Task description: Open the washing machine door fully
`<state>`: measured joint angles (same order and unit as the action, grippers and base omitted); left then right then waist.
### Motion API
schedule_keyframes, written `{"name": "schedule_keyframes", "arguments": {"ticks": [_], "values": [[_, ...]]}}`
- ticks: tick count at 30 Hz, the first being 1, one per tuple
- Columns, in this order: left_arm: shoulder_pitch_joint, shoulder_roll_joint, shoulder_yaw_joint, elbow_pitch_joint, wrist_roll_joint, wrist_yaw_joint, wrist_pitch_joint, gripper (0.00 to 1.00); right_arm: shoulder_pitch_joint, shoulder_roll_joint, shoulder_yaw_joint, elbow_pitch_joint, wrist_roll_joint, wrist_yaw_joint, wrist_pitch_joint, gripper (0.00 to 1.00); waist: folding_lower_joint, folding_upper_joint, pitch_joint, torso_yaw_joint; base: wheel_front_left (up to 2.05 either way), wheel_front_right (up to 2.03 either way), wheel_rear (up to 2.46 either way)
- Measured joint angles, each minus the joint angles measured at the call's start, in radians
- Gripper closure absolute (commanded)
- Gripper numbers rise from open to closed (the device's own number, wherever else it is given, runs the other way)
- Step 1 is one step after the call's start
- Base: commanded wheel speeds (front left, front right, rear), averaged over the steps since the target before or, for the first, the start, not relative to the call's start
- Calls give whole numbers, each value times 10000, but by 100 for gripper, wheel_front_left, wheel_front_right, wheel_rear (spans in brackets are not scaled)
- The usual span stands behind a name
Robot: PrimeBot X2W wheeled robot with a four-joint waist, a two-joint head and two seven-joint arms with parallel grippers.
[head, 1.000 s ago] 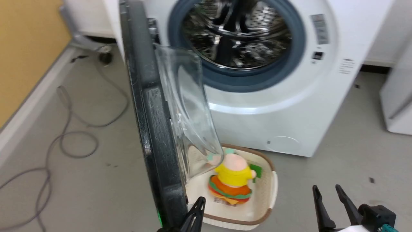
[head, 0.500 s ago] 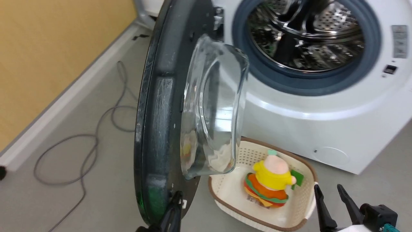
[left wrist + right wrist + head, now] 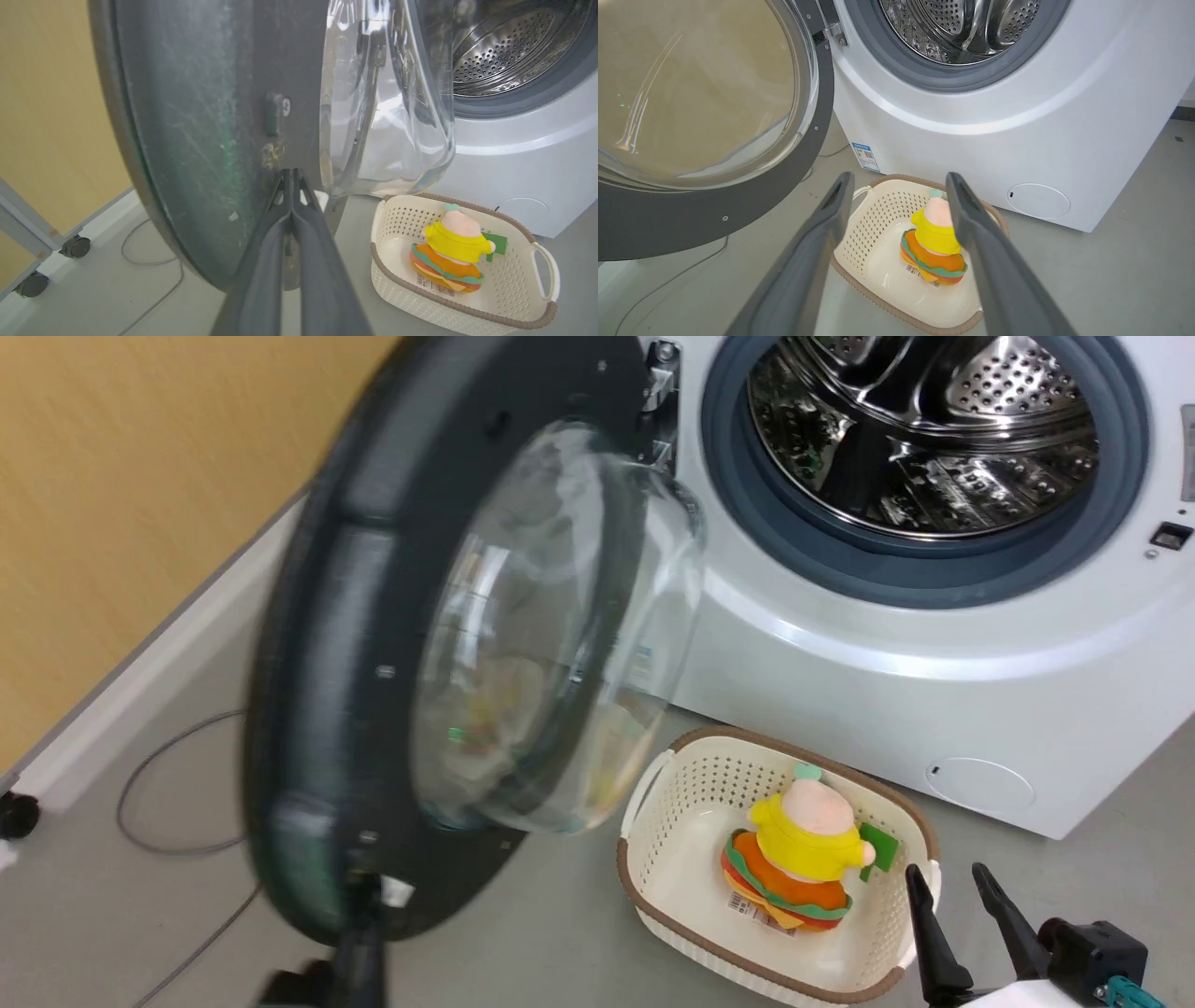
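The washing machine door point(image 3: 327, 616) is a black ring with a clear glass bowl. It stands swung out to the left of the white washing machine point(image 3: 887, 691), whose steel drum point(image 3: 934, 429) is exposed. My left gripper point(image 3: 359, 933) is shut, with its tip against the door's lower inner rim. In the left wrist view the closed left gripper point(image 3: 290, 175) presses on the door point(image 3: 201, 116) beside the glass. My right gripper point(image 3: 945, 877) is open and empty at the lower right. In the right wrist view the right gripper point(image 3: 900, 179) hovers over the basket, with the door point(image 3: 738, 210) at the left.
A cream basket point(image 3: 653, 915) holding a plush toy point(image 3: 803, 859) sits on the floor before the machine. Grey cables point(image 3: 159, 775) lie left of the door by the yellow wall point(image 3: 140, 504). Caster wheels point(image 3: 74, 246) stand at the far left.
The door has swung wider, from nearly edge-on to showing its inner face. My left gripper has gone left with its lower rim. The camera has shifted too. The right gripper has moved a little.
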<state>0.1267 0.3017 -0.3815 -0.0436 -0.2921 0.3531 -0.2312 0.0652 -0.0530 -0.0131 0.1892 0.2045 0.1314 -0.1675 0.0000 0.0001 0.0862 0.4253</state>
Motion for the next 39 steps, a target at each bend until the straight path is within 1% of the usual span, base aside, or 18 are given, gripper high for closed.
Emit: {"name": "schedule_keyframes", "arguments": {"ticks": [7,12,19,26,32,35,39], "values": [[-504,345,1622,855,-853,-65,-178,100,-100,2,13,2,0,0,79,0,0,0,115,-365,0,0,0],[-1138,617,2637,1569,-1239,-341,-240,100,-172,2,-42,-23,-6,0,138,0,0,0,264,-706,0,0,0],[-1791,884,3988,2516,-1266,-713,-251,100,-188,2,-50,-65,-12,0,217,0,0,-1,417,-1181,0,0,0],[-2251,1007,4903,3425,-1141,-965,-253,100,-343,2,-104,-161,-33,0,265,0,0,0,621,-1495,0,0,0],[-2455,1158,5674,4034,-963,-1277,-251,100,-360,2,-102,-169,-38,0,267,0,0,0,654,-1666,0,0,0],[-2444,1185,5910,4123,-704,-1336,-253,100,-385,2,-81,-134,-33,0,247,0,0,0,558,-1743,0,0,0],[-2086,1014,5996,3889,-362,-1363,-253,100,-382,2,-40,-84,12,0,142,0,0,0,313,-1830,0,0,0]]}}
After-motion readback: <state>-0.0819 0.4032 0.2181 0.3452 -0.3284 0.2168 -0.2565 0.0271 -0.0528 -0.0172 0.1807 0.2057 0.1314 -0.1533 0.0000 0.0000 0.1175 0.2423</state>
